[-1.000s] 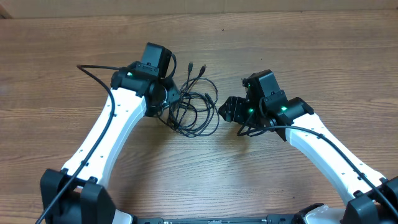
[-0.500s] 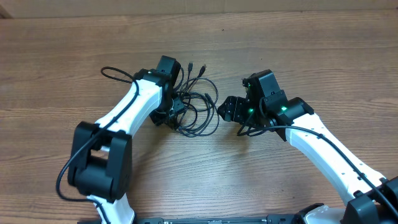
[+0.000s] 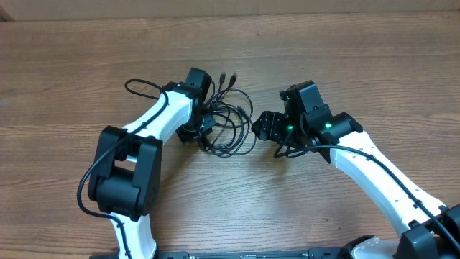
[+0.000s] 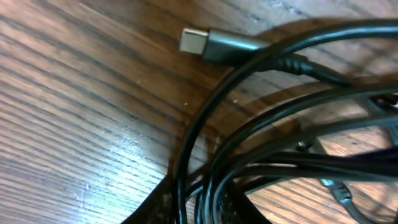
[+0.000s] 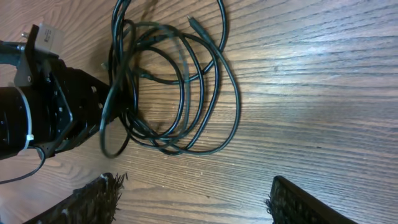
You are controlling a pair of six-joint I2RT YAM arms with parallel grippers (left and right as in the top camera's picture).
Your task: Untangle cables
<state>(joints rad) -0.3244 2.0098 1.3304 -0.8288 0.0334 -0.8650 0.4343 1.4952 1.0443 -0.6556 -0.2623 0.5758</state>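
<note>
Thin black tangled cables (image 4: 261, 167) with small metal plugs, bunched right against the left gripper (image 3: 203, 124), its fingertips cut off and its grip unreadable, right gripper (image 5: 194, 186) near the coil, spread wide and empty

cables (image 3: 234, 134) on table (image 3: 359, 65), left end effector (image 3: 207, 124) at their left edge, right end effector (image 3: 264, 128) just right

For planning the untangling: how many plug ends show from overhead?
2. One plug end and a second plug end lie side by side at the cables' far edge; others may hide.
</note>
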